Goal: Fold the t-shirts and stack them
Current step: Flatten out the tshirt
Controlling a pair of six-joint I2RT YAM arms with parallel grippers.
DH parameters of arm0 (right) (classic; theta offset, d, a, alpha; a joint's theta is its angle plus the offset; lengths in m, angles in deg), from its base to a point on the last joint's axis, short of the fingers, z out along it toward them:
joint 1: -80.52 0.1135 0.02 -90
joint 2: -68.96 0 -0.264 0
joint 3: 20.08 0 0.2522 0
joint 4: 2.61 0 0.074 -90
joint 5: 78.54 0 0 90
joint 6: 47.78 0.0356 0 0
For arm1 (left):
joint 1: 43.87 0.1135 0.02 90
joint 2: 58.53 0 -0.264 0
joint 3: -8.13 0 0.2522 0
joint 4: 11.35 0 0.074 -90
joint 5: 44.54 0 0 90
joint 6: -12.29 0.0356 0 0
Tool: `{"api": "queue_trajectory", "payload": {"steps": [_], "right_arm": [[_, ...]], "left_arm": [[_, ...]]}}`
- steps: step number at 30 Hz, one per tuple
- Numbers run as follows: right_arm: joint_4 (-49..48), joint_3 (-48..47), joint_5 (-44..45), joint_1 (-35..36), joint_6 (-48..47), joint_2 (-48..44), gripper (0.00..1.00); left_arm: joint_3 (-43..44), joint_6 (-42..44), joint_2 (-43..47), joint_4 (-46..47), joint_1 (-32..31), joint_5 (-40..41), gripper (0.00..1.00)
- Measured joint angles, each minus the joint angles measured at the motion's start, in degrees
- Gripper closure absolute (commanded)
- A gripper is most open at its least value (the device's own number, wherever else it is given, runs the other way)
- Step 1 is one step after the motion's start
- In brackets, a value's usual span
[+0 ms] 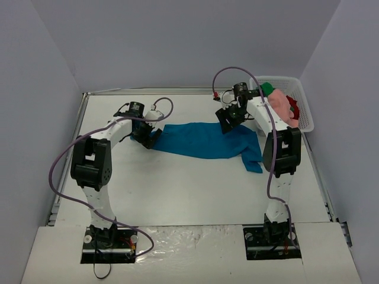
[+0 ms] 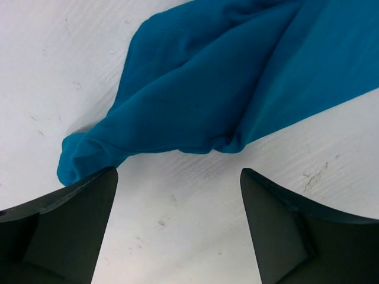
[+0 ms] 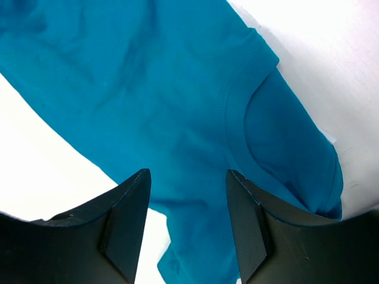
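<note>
Overhead, the teal-blue t-shirt (image 1: 204,141) lies spread in a long, rumpled band across the far half of the white table (image 1: 177,195), running from left to right, with its right end trailing toward the near side. The left claw (image 1: 145,135) sits low at the shirt's left end. The right claw (image 1: 228,118) hangs over the far right part of the cloth. In the far right corner stands a white mesh basket (image 1: 307,112) holding a pink t-shirt (image 1: 283,107), a green t-shirt (image 1: 267,89) and a red t-shirt (image 1: 294,106), bunched together.

From the left wrist, the left claw (image 2: 179,173) has its fingers spread wide, with only bare table between them. The bunched, rolled end of the teal-blue t-shirt (image 2: 237,77) lies just beyond the fingertips, its tip right beside the left-hand finger.

From the right wrist, the right claw (image 3: 188,173) also stands with its fingers apart, clamped on nothing. The teal-blue t-shirt (image 3: 148,89) fills most of the view beneath it, and the curved neckband (image 3: 233,112) shows to the right. Whether the fingertips touch the cloth cannot be told.
</note>
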Motion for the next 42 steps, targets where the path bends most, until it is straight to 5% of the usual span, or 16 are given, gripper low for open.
{"api": "queue_trajectory", "payload": {"steps": [5,28,37,40,42], "right_arm": [[0.0,-0.2,0.0,0.2,0.0,1.0,0.51],[0.4,-5.2,1.7,1.3,0.0,10.0,0.51],[0.5,-5.6,2.1,1.3,-0.1,10.1,0.66],[0.4,-5.6,2.1,1.3,-0.2,10.3,0.56],[0.4,-5.6,2.3,1.3,-0.3,10.7,0.59]], "left_arm": [[0.0,-0.1,-0.2,0.7,0.6,0.1,0.41],[-2.1,-0.3,-1.7,1.3,0.8,-0.4,0.41],[-3.5,-0.5,-1.7,2.0,0.8,-0.9,0.41],[-3.5,-0.7,-1.7,2.1,0.8,-0.9,0.42],[-3.5,-0.7,-1.7,2.1,0.8,-1.0,0.41]]}}
